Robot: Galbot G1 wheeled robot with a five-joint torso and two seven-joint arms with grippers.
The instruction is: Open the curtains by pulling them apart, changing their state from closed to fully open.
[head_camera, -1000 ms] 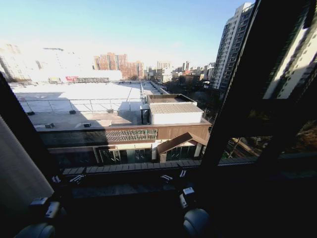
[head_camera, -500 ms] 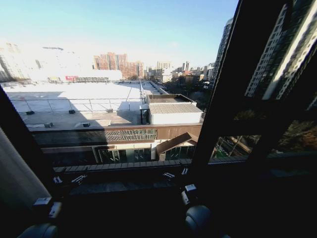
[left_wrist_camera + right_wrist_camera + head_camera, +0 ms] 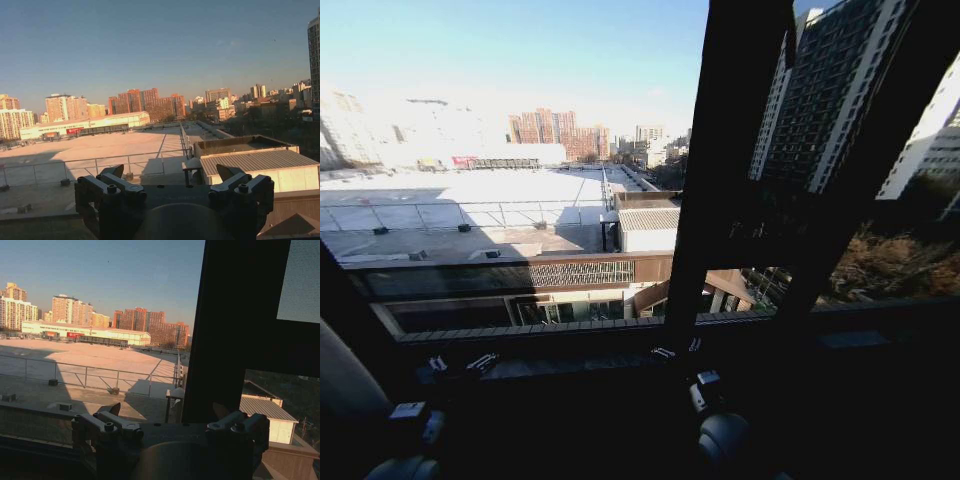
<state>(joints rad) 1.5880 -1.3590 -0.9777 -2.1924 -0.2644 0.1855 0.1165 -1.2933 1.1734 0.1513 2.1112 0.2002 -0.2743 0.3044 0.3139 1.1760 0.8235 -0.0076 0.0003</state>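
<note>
Looking out: the glass is uncovered across the middle of the head view, with a wide pale rooftop (image 3: pixel 470 195) and city blocks in full sun beyond.
Curtains: a dim grey fold (image 3: pixel 340 385) sits at the far lower left edge of the head view, off to the side of the glass and left of the left arm. It is too dark there to make out the pleats.
Window frame: one thick dark bar (image 3: pixel 720 190) runs up right of centre, with a second slanting bar farther right. The right wrist view has the same bar (image 3: pixel 235 315) close ahead.
Left end effector: low on the left (image 3: pixel 458 363), just above the shadowed sill (image 3: pixel 570 368). It is released, with the fingers spread wide and nothing between them, and its wrist view shows that clearly (image 3: pixel 172 175). It points out at the rooftop and touches no fabric.
Right end effector: low near the centre (image 3: pixel 677 349), at the foot of the thick bar. It is also released, with the two fingers apart and nothing held (image 3: pixel 167 412). It is well clear of the grey fold.
Arms: both are tucked low in shadow under the sill line.
</note>
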